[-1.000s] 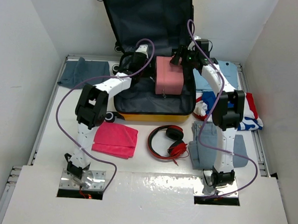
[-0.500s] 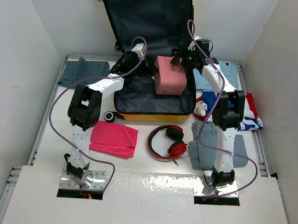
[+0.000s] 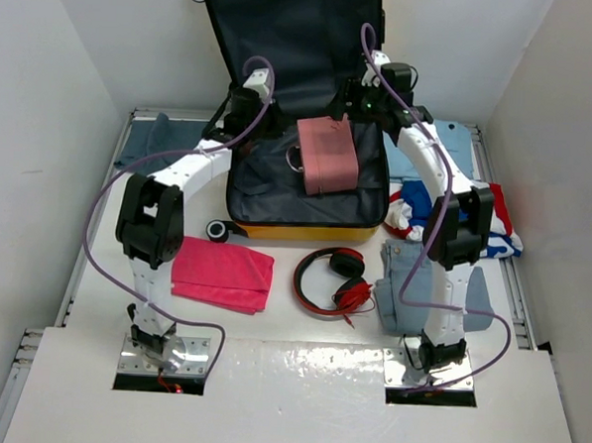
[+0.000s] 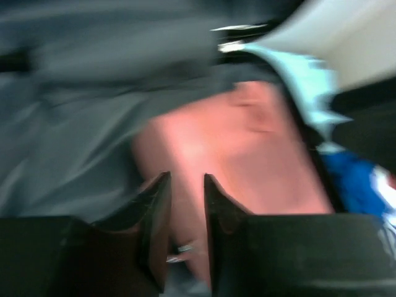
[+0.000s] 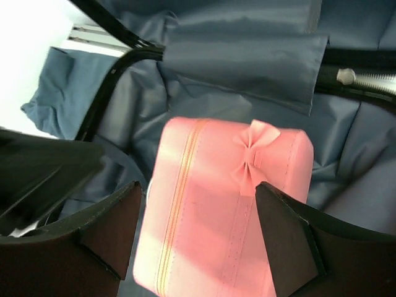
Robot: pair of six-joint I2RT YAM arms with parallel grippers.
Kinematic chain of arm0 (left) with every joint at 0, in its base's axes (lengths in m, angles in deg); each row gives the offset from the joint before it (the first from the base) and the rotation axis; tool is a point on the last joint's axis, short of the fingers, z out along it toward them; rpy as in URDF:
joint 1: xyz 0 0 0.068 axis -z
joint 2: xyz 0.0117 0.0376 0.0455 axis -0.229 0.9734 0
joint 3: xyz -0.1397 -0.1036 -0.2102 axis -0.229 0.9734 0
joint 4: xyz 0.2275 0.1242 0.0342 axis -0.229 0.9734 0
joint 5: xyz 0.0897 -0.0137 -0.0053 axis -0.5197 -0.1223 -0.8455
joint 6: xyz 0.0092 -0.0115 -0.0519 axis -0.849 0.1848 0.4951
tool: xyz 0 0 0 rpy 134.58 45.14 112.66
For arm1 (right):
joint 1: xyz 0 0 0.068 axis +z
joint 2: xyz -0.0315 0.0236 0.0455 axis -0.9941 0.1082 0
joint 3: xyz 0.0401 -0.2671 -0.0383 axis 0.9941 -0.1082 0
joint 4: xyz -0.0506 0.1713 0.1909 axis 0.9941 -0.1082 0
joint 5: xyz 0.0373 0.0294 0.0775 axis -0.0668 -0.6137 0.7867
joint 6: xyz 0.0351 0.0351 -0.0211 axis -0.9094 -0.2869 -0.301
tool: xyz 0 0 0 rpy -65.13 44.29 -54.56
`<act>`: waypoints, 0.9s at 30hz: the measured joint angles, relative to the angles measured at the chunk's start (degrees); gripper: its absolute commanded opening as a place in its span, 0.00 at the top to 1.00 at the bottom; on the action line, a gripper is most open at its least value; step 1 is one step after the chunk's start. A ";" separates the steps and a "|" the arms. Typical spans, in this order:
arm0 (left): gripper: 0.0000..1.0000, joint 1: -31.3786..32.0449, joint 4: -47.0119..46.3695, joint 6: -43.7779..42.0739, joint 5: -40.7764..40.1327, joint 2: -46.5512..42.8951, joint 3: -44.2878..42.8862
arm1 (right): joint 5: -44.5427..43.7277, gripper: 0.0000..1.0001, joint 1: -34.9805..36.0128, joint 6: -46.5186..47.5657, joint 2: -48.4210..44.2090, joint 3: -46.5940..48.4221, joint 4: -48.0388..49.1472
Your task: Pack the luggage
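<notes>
The open yellow hard-shell suitcase (image 3: 306, 229) sits mid-table with a pink boxy zip case (image 3: 327, 156) inside it. Right gripper (image 5: 198, 232) is spread wide over the case; left gripper (image 4: 185, 185) is narrow, holding nothing.

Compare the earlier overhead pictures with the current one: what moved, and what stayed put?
The left gripper moved toward the suitcase back. The pink case turned and shifted left between the right gripper's open fingers. Headphones, red cloth and jeans stayed put.
</notes>
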 measured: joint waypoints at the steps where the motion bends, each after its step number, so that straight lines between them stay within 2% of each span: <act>1: 0.86 -0.28 1.97 -0.66 -2.38 0.00 0.00 | 0.04 0.28 0.13 0.44 -0.48 -0.07 0.00; 6: 0.99 0.09 11.67 -5.84 -13.81 0.00 0.00 | 0.48 0.29 0.24 2.60 -3.80 -1.60 -1.97; 9: 1.00 2.10 17.07 -7.21 -18.84 0.02 0.00 | 1.36 0.29 0.26 3.32 -6.01 -4.35 -2.95; 11: 1.00 3.87 19.85 -7.37 -20.79 0.26 0.00 | 1.99 0.25 0.26 3.69 -8.22 -7.96 -4.00; 17: 1.00 8.09 25.40 -7.02 -23.52 6.16 -3.43 | 4.94 0.22 -0.76 4.33 -12.55 -17.57 -5.57; 22: 1.00 9.51 29.70 -5.03 -26.32 10.93 -6.73 | 10.40 0.22 -6.62 4.63 -15.89 -25.05 -6.14; 27: 1.00 8.76 30.88 -1.77 -23.56 12.24 -7.91 | 16.65 0.30 -9.73 7.54 -19.37 -30.10 -6.12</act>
